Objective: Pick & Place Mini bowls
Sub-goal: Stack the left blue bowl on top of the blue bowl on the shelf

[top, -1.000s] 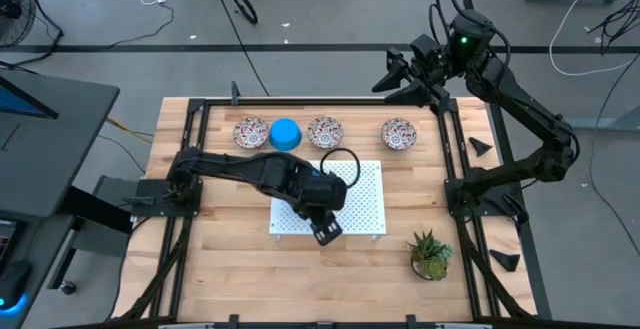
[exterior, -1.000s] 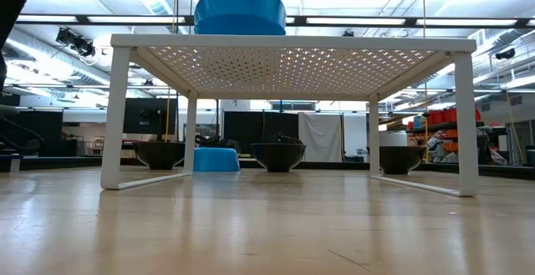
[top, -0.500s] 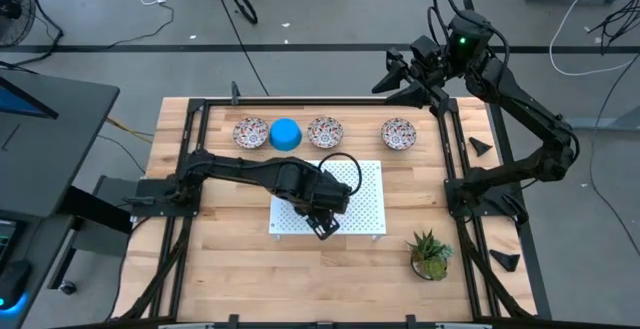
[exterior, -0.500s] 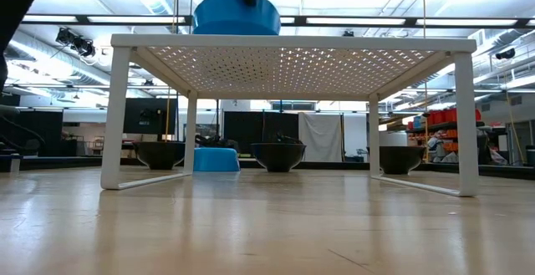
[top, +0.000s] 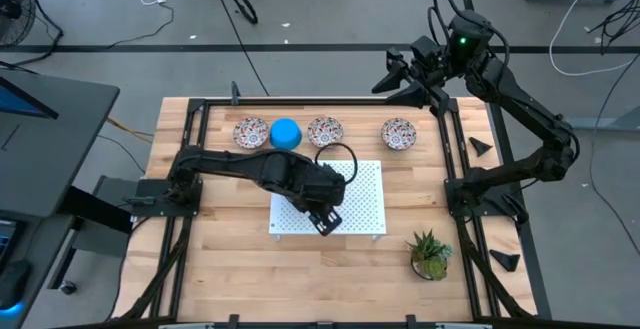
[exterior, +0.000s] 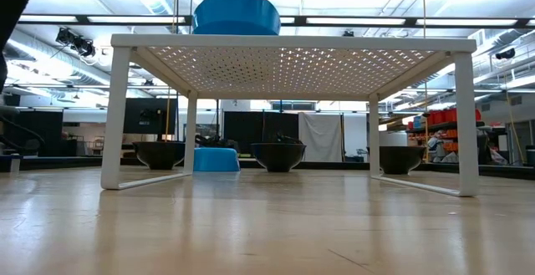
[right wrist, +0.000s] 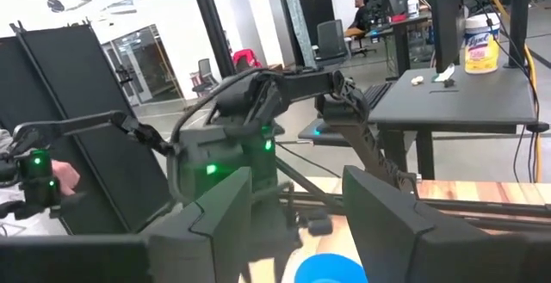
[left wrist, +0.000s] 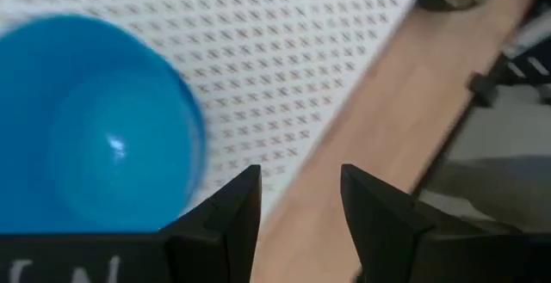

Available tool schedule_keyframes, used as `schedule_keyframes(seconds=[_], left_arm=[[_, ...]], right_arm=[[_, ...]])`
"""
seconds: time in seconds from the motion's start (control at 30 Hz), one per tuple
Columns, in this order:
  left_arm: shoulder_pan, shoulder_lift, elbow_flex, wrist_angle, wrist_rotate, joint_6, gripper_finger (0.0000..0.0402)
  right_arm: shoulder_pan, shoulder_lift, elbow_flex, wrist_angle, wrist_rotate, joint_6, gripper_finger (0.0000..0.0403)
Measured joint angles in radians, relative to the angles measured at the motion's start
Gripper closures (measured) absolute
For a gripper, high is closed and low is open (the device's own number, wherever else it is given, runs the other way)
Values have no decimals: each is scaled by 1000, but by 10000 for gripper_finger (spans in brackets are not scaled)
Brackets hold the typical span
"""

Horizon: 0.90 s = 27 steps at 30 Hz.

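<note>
Mini bowl (left wrist: 95, 124), glossy plain blue, on white perforated board (left wrist: 284, 68); left gripper (left wrist: 297, 201) parted, empty

I see three white bowls (top: 325, 131) with dense red-and-dark floral patterning, two plain bright blue bowls (top: 285, 133), a white perforated board (top: 365, 201), a green potted plant (top: 430, 253), dark arms (top: 240, 167), and a pale wooden worktop (top: 230, 259).

Along the worktop's (top: 230, 259) far edge, four mini bowls (top: 286, 133) sit in a row, a clear gap before the last. The white perforated board (top: 365, 204) fills the middle, left arm (top: 250, 167) lying across it. Near-right corner: potted plant (top: 430, 255). The near-left corner is bare wood.
</note>
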Motion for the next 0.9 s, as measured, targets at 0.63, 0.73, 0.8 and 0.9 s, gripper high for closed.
schedule_keyframes(seconds=[0.63,0.73,0.8,0.9], left_arm=[[-4,39,-2,-86,-77,43,236],[0,38,-1,-81,-82,40,236],[0,38,-1,-82,-83,37,236],[-2,47,-1,-79,-81,35,236]], right_arm=[[0,0,0,-40,0,-72,218],[0,0,0,-44,0,-81,218],[0,0,0,-44,0,-82,218],[0,0,0,-45,10,-82,218]])
